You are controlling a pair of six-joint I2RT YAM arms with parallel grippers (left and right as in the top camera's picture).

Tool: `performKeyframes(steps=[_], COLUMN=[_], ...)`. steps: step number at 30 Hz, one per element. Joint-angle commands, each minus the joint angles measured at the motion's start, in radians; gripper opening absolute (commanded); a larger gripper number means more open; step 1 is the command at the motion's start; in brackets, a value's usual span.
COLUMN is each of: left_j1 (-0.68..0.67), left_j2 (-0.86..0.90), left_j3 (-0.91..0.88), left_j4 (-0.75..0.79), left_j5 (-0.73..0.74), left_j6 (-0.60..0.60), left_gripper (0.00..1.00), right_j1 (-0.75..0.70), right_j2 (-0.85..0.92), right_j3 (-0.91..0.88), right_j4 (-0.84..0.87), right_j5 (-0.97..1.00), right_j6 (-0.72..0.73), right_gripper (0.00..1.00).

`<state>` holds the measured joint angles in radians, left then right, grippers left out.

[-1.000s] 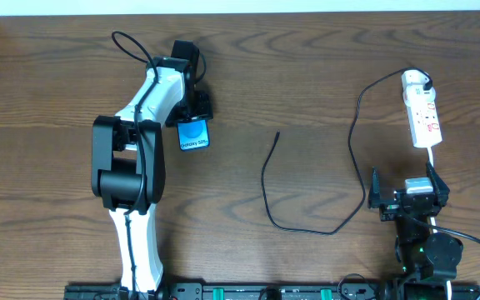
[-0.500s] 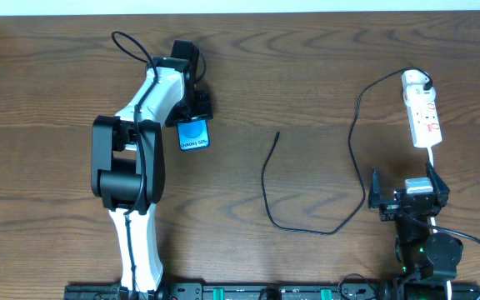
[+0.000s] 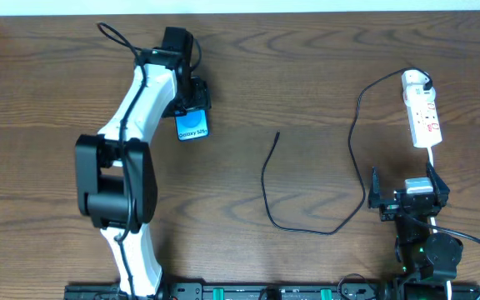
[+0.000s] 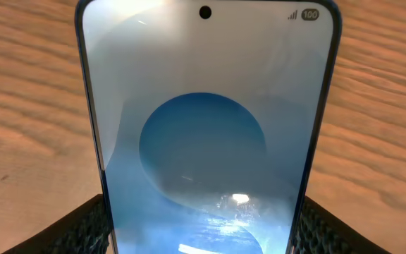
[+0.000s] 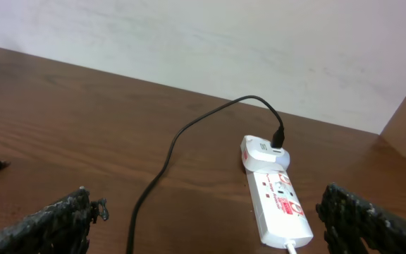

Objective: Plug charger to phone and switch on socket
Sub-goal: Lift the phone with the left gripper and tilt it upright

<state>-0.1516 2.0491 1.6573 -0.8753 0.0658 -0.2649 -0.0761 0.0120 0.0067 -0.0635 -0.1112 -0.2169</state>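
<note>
The phone (image 3: 192, 126), its screen lit blue, sits between the fingers of my left gripper (image 3: 192, 112) a little left of the table's middle. In the left wrist view the phone (image 4: 206, 120) fills the frame, and both black fingers (image 4: 76, 229) press its long edges. The charger cable (image 3: 265, 193) lies loose on the wood, its free tip (image 3: 277, 133) at mid-table, apart from the phone. Its white plug (image 3: 415, 81) is in the socket (image 3: 424, 118) at the far right. My right gripper (image 3: 408, 190) stands open just short of the socket (image 5: 277, 204), holding nothing.
The charger cable (image 5: 166, 166) curves across the wood left of the socket. A white wall runs behind the table's far edge. The socket's white cord (image 3: 430, 154) leads back toward my right arm.
My left arm has lifted, carrying the phone with it. The right arm, the cable and the socket have not moved.
</note>
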Motion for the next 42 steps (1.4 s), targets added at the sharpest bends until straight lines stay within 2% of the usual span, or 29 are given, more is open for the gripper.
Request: performKeyframes(steps=[1,4,7,11,12,13,16,19,28,35,42], left_j1=[0.005,0.005,0.005,0.005,0.005,0.005,0.005,0.005,0.005,0.005,0.008], left_j2=[-0.077,-0.118,-0.165,-0.205,-0.217,-0.222,-0.235,-0.236,-0.236,-0.236,-0.236], left_j3=[0.016,0.016,0.016,0.016,0.016,0.016,0.016,0.016,0.016,0.016,0.016], left_j4=[-0.037,-0.071,-0.097,-0.116,-0.122,-0.126,-0.135,-0.134,-0.134,-0.134,-0.134], left_j5=[0.024,0.093,0.225,0.457,0.565,0.612,0.772,0.906,1.203,1.374,1.395], left_j6=[0.0,0.0,-0.003,-0.004,-0.026,-0.05,-0.223,-0.347,-0.7,-0.838,-1.007], left_gripper=[0.07,0.07,0.08,0.08,0.07,0.07,0.08,0.07,0.07,0.07,0.07], right_j1=[0.004,0.004,0.004,0.004,0.004,0.004,0.004,0.004,0.004,0.004,0.004], right_j2=[-0.006,-0.006,-0.006,-0.006,-0.006,-0.006,-0.006,-0.006,-0.006,-0.006,-0.006], right_j3=[-0.001,-0.001,-0.001,-0.001,-0.001,-0.001,-0.001,-0.001,-0.001,-0.001,-0.001], right_j4=[-0.005,-0.005,-0.005,-0.005,-0.005,-0.005,-0.005,-0.005,-0.005,-0.005,-0.005], right_j5=[0.004,0.004,0.004,0.004,0.004,0.004,0.004,0.004,0.004,0.004,0.004], right_j6=[-0.008,-0.008,-0.008,-0.008,-0.008,-0.008,-0.008,-0.008,-0.008,-0.008,-0.008], right_gripper=[0.99,0.99,0.99,0.99,0.99,0.99,0.99,0.99,0.99,0.99,0.99])
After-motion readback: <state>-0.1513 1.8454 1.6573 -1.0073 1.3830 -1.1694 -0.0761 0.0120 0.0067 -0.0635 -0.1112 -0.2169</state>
